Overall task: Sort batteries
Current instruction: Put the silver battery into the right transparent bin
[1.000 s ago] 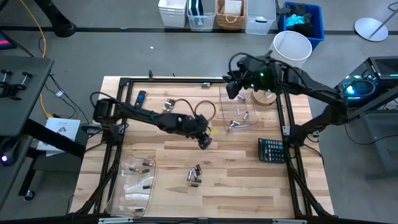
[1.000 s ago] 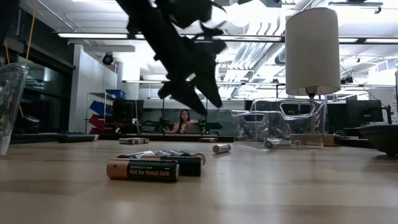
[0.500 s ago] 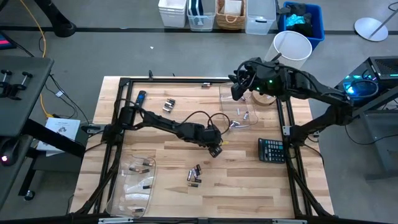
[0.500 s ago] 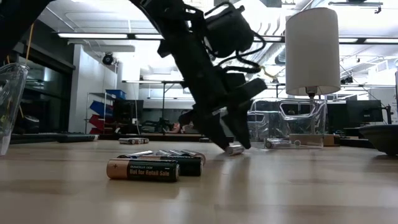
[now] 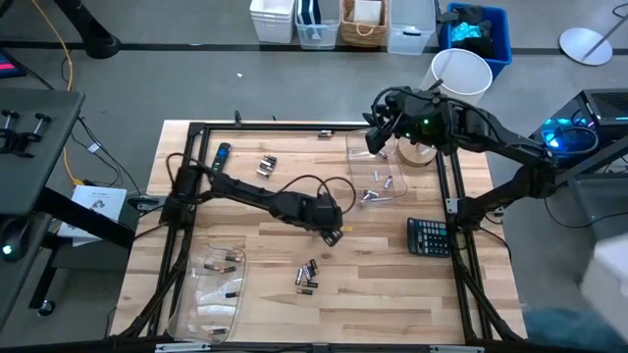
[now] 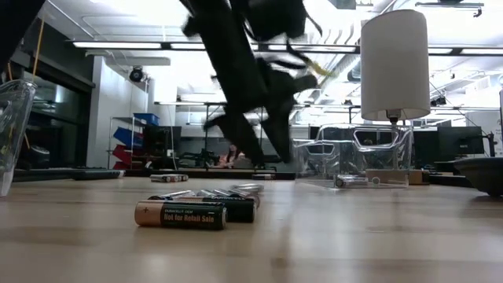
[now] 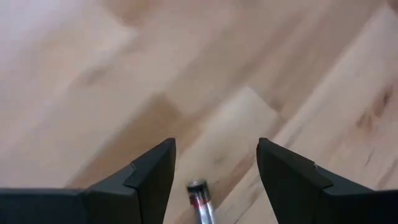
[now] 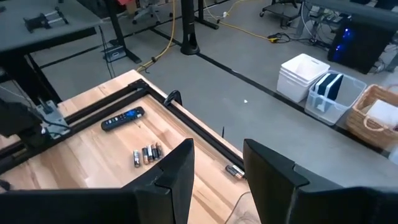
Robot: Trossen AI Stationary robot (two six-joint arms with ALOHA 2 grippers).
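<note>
Left wrist view: I've got my left gripper (image 7: 214, 163) fingers spread wide over the pale wooden bench (image 7: 124, 68), a small silvery battery (image 7: 200, 200) between them, unheld.

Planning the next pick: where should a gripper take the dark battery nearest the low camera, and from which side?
Take the dark battery at mid-barrel, down from above: it lies on its side on the table. Since other batteries lie close behind it, pinching end to end may be easier than squeezing a finger into that gap. The open left gripper hangs nearest.
</note>
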